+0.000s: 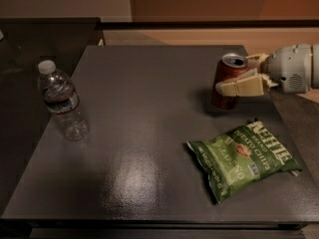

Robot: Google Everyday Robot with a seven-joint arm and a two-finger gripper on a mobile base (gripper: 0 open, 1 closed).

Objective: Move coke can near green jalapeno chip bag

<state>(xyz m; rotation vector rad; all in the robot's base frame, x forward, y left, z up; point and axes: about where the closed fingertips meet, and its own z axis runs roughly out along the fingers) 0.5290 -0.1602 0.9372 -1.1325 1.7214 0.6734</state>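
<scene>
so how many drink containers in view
2: the coke can at the far right, clasped by the gripper, and the water bottle at the left edge. None looks hidden.

My cream gripper [234, 78], far right, clasps the dark-red, silver-topped can [223, 99]. I see a green chip bag [244, 158] with white lettering, a clear white-capped bottle [62, 103], a dark grey table [144, 148].

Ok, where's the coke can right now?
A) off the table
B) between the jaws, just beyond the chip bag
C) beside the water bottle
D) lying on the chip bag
B: the gripper clamps the coke can between its jaws just beyond the green jalapeno chip bag, far from the water bottle.
</scene>
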